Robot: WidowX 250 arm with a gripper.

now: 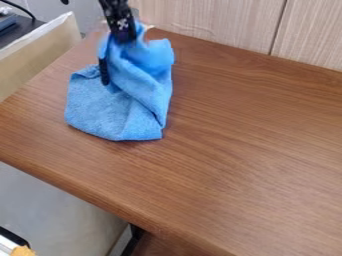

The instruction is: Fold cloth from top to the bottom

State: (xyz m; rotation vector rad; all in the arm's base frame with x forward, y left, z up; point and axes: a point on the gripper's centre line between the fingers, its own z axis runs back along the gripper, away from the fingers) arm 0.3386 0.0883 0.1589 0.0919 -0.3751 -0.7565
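The black gripper (121, 26) hangs down from the top edge, left of centre, over the far left part of the table. Bunched up against it is the blue cloth (115, 112), its upper part raised in folds beside and below the gripper and hiding part of it. The lower part of the cloth lies on the table, with a rounded lower left corner and a diagonal fold toward the right. How the cloth is held is hidden by its folds.
The brown wooden table (247, 150) reaches to a pale wood-panelled wall (214, 20) at the back. Beyond its left edge stands a beige panel (40, 55), with a dark object behind it. The front edge slants down to the right.
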